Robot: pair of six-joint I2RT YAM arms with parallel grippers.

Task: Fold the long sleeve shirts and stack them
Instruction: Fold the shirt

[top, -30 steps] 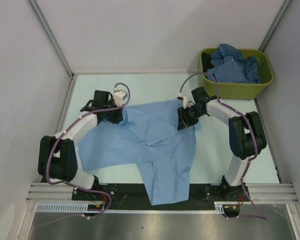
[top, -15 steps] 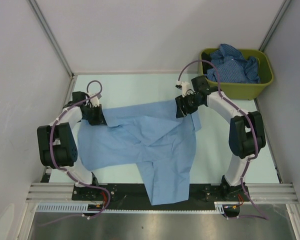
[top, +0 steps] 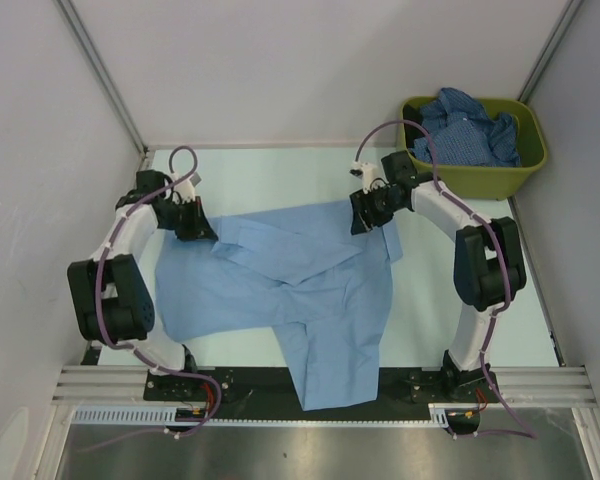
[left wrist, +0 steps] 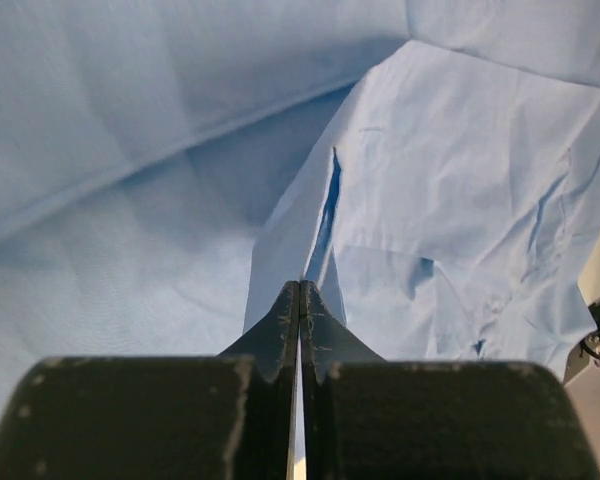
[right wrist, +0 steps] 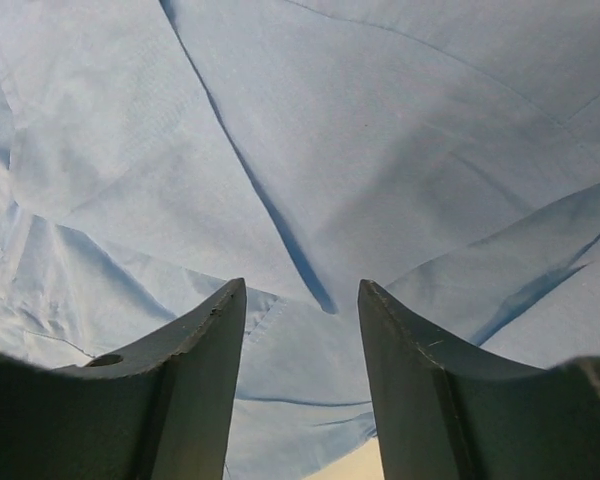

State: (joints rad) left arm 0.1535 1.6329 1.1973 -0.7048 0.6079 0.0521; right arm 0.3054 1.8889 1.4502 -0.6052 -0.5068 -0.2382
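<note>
A plain light blue long sleeve shirt (top: 280,290) lies spread on the pale table, one part hanging toward the near edge. My left gripper (top: 202,228) is at the shirt's far left corner. In the left wrist view it (left wrist: 300,285) is shut on a thin fold of the shirt (left wrist: 460,200). My right gripper (top: 363,222) hovers at the shirt's far right corner. The right wrist view shows it (right wrist: 302,290) open, the jaws well apart just over the creased cloth (right wrist: 360,130). Darker blue patterned shirts (top: 470,125) are heaped in the bin.
An olive-green bin (top: 480,180) stands at the far right corner of the table (top: 280,175). Grey walls with metal posts close in the left, back and right. A metal rail (top: 310,385) runs along the near edge by the arm bases.
My left gripper has moved left, dragging the shirt's far left corner with it and stretching the top edge. My right gripper shifted slightly back and stayed over the far right corner.
</note>
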